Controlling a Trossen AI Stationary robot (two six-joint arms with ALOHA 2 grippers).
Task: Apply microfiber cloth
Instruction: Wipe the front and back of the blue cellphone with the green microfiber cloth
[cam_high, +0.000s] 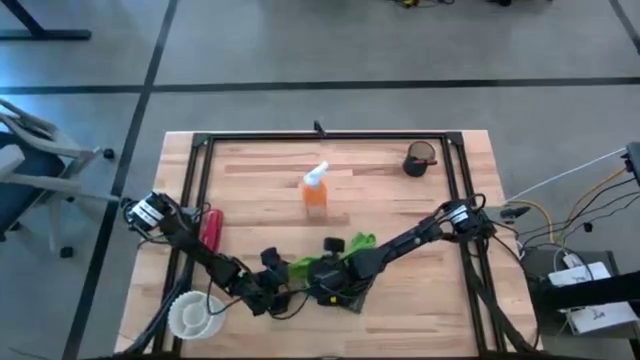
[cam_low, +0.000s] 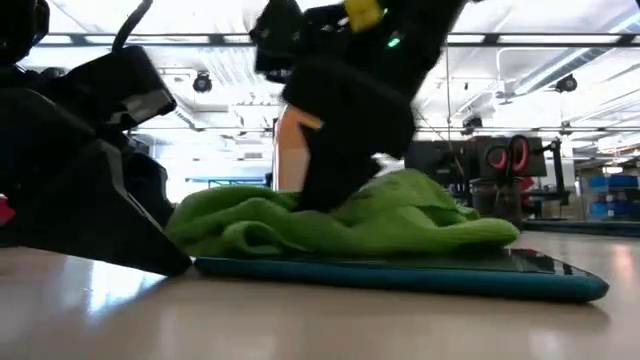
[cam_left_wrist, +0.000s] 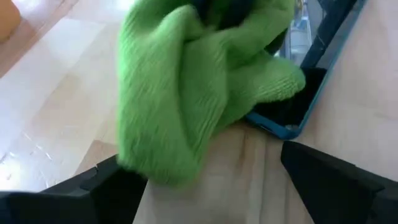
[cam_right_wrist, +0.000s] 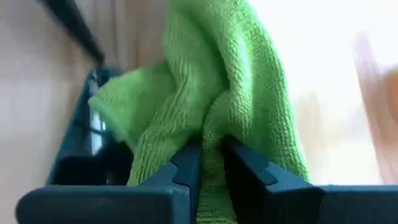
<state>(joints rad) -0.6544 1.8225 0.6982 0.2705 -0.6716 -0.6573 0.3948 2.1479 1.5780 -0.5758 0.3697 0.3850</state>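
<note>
The lime-green microfiber cloth (cam_high: 335, 262) lies bunched on a dark flat tablet with a teal edge (cam_low: 400, 275) near the table's front edge. My right gripper (cam_right_wrist: 211, 171) comes down onto the cloth's middle (cam_low: 345, 200) and is shut on it. My left gripper (cam_left_wrist: 211, 193) is open and sits low on the table at the tablet's left end (cam_high: 262, 292). The cloth's near edge (cam_left_wrist: 155, 155) and the tablet's corner (cam_left_wrist: 289, 127) lie just ahead of its fingers. My right gripper pinches a raised fold of the cloth (cam_right_wrist: 212, 143) between its two fingers (cam_right_wrist: 186, 171), coming from above and slanting in from the table's right. The rest of the cloth lies slack on the tablet. My left gripper: I cannot tell whether its fingers touch the cloth or the tablet.
An orange spray bottle (cam_high: 315, 190) stands behind the cloth at mid-table. A dark cup (cam_high: 420, 160) sits at the far right, a red object (cam_high: 211, 228) at the left, and a white round dish (cam_high: 190, 315) at the near left. A black frame (cam_high: 330, 138) borders the table.
</note>
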